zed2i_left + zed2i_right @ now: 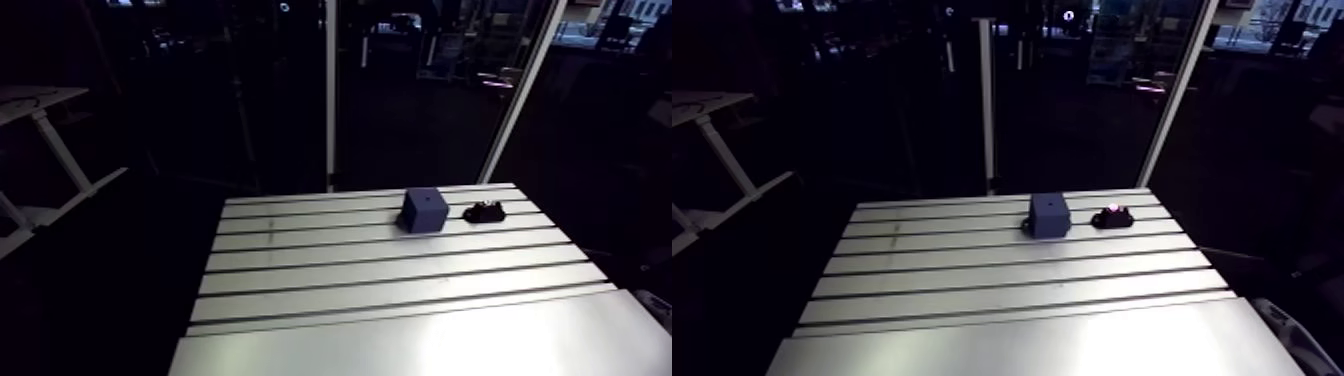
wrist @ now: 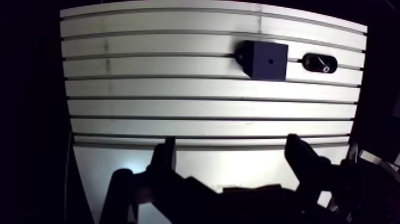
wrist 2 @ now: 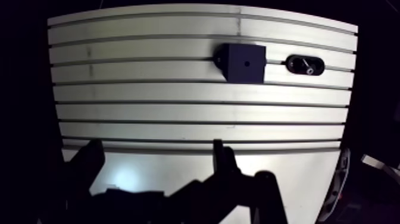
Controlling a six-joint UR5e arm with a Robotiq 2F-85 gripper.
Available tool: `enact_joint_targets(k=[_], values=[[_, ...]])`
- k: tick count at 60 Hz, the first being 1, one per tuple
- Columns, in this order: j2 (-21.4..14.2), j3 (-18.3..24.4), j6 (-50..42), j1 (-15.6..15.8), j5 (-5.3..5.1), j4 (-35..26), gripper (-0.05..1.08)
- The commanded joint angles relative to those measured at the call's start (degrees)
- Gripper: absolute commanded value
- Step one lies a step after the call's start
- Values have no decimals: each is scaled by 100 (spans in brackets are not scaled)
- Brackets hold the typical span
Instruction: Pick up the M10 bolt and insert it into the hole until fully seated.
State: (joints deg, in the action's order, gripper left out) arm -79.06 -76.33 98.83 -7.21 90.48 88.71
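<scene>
Gripper hung with fingers spread wide, nothing held, well short of the parts. M10 bolt lay in its dark holder just beside the blue block. It probably needed to centre over the bolt and square up before dropping.

I can read no lettering, number or sign; none on the dark block; none on the small black holder; none on my slotted table.

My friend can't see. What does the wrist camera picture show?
The open, empty gripper hangs over a slotted table. Far ahead of it sits a dark block with a small hole, and beside the block a small dark holder with something shiny in it.
</scene>
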Motion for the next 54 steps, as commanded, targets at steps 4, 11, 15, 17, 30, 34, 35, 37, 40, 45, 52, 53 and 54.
enact_joint_targets(k=[4,11,15,17,30,34,35,37,40,45,52,53,54], values=[[98,-69,193,-577,9,839,1],[122,-133,522,-801,7,928,1],[156,-197,707,-904,9,964,1],[181,-224,764,-965,9,1020,1],[426,-401,1382,-1179,-13,1578,2],[487,-461,1527,-1267,16,1737,4],[522,-487,1574,-1319,-5,1816,4],[550,-521,1626,-1371,-1,1895,4],[577,-579,1664,-1409,7,1959,4],[662,-691,1755,-1459,0,2195,3],[799,-779,1775,-1486,-8,2355,1],[799,-779,1775,-1486,-8,2355,1],[816,-789,1768,-1486,-9,2357,1]])
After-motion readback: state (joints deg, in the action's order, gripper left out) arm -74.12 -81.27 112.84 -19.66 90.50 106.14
